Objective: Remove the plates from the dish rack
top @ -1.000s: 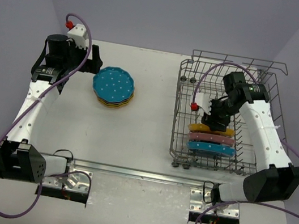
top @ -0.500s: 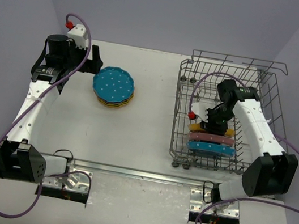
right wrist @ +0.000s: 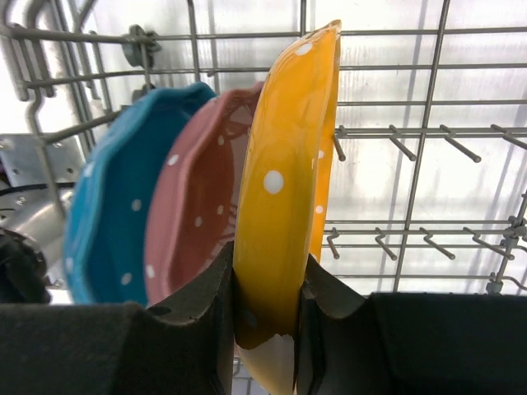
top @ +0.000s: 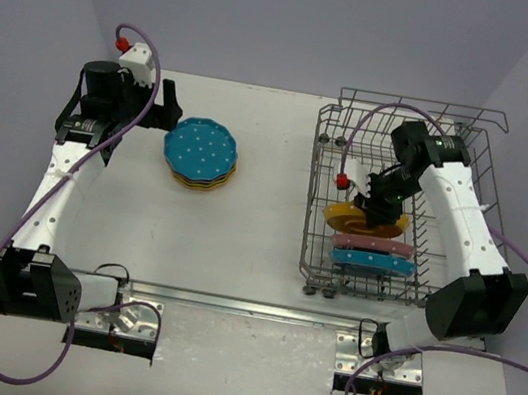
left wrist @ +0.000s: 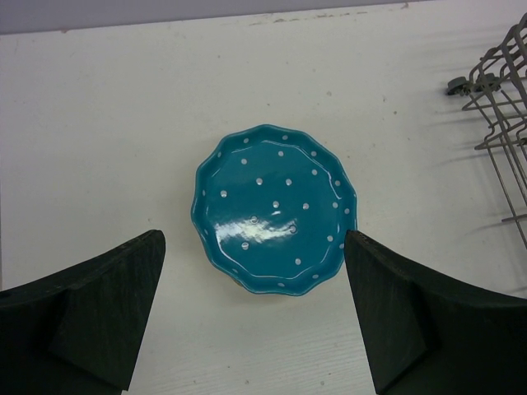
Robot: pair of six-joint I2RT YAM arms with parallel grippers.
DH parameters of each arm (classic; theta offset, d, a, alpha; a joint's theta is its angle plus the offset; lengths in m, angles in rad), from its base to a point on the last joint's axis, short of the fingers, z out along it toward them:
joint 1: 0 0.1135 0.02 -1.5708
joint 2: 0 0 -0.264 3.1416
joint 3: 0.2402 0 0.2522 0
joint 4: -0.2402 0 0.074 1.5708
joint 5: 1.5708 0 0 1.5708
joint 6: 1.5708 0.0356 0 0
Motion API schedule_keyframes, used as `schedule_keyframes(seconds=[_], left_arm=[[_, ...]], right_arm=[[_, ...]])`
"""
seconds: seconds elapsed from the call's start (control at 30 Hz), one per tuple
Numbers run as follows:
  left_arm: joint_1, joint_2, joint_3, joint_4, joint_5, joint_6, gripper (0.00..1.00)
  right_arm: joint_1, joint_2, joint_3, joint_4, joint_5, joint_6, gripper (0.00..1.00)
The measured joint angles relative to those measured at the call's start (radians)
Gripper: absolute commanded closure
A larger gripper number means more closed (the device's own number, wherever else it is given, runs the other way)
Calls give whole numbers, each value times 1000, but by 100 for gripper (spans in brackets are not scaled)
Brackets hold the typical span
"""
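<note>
In the grey wire dish rack (top: 322, 182) three plates stand on edge: orange-yellow (top: 350, 215), pink (top: 372, 245) and blue (top: 373, 261). My right gripper (top: 380, 209) is shut on the rim of the orange-yellow plate (right wrist: 284, 189), which tilts up above the pink plate (right wrist: 193, 206) and the blue plate (right wrist: 107, 197). A stack with a blue dotted plate (top: 201, 150) on top lies on the table at the left. My left gripper (top: 168, 105) hangs open just beyond that stack, its fingers (left wrist: 90, 313) wide apart with the blue plate (left wrist: 274, 209) between them in the wrist view.
The rack's raised wire sides (top: 481, 173) and upright tines (right wrist: 395, 140) surround the right gripper. A corner of the rack (left wrist: 498, 107) shows at the right of the left wrist view. White tabletop (top: 264, 198) lies between stack and rack.
My right gripper has closed on the orange-yellow plate's rim, tilting it away from the pink plate. The left arm has not moved.
</note>
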Motion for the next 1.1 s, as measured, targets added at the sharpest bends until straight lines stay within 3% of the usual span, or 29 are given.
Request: schedule_keyframes(seconds=[0.27, 0.33, 0.67, 0.77, 0.87, 1.0, 1.1], left_arm=[[0, 0, 0, 0, 6, -17, 10], [0, 0, 0, 0, 6, -18, 0], [0, 9, 30, -31, 124, -94, 0], [0, 16, 58, -39, 241, -140, 0], [0, 16, 74, -38, 385, -182, 0], [0, 16, 82, -41, 541, -214, 0], [0, 16, 90, -57, 615, -216, 0]], right_arm=[[0, -34, 151, -77, -92, 59, 100], [1, -46, 204, -80, -117, 72, 100], [0, -75, 496, 27, -132, 106, 100], [4, -177, 369, 147, -126, 143, 100], [60, -343, 106, 355, -67, 158, 100], [236, -480, -175, 579, 66, 126, 100], [348, -486, -280, 715, 140, 97, 100]])
